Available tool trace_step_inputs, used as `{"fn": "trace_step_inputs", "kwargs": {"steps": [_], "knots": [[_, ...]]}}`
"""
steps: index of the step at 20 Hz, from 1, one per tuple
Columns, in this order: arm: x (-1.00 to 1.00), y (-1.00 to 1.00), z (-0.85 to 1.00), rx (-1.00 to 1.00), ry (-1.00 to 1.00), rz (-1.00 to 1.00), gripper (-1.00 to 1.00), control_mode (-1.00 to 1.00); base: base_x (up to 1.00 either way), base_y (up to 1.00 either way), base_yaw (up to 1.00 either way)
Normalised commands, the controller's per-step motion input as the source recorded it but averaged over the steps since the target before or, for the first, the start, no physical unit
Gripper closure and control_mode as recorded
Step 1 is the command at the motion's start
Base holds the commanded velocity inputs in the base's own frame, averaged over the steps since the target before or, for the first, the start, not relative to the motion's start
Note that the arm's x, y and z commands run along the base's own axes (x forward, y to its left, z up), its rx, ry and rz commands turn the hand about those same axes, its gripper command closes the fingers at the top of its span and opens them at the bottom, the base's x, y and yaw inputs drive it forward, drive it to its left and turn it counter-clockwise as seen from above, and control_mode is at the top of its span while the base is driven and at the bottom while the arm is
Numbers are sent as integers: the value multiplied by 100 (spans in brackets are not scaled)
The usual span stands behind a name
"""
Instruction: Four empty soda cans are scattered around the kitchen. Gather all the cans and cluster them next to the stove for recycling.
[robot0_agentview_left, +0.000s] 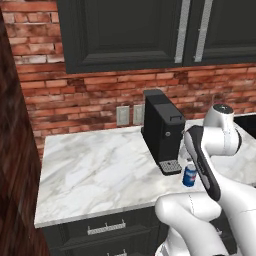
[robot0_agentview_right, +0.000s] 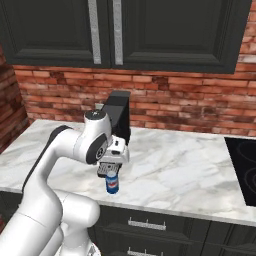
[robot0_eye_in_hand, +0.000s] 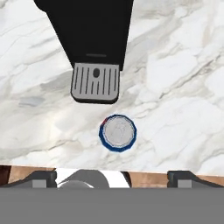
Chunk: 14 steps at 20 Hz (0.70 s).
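Observation:
A blue soda can (robot0_agentview_right: 112, 185) with a silver top stands upright near the front edge of the white marble counter (robot0_agentview_right: 175, 165), just in front of the coffee machine. In the left base view the can (robot0_agentview_left: 189, 176) peeks out beside my arm. My gripper (robot0_agentview_right: 110, 171) hangs straight above it, pointing down, open and holding nothing. Looking down from the hand, the can's round top (robot0_eye_in_hand: 117, 132) lies a little ahead of the gap between my spread fingertips (robot0_eye_in_hand: 43, 177); the gripper (robot0_eye_in_hand: 113, 178) does not touch it. The black stove (robot0_agentview_right: 243, 169) sits at the counter's far right.
A tall black coffee machine (robot0_agentview_left: 162, 129) with a grey drip tray (robot0_eye_in_hand: 95, 83) stands right behind the can. Red brick wall and black upper cabinets (robot0_agentview_right: 150, 30) rise behind the counter. A brick wall (robot0_agentview_left: 15, 165) closes off the counter's left end. Drawers (robot0_agentview_right: 147, 224) sit below.

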Motion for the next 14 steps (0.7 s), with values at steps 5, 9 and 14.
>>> {"fn": "trace_step_inputs", "kwargs": {"steps": [5, 9, 14], "knots": [[3, 0, -17, 0, 0, 0, -100, -100, 0, 0, 0], [2, 0, -15, 0, 0, 0, -100, -100, 0, 0, 0], [15, 0, -18, 0, 0, 0, -100, -100, 0, 0, 0]]}}
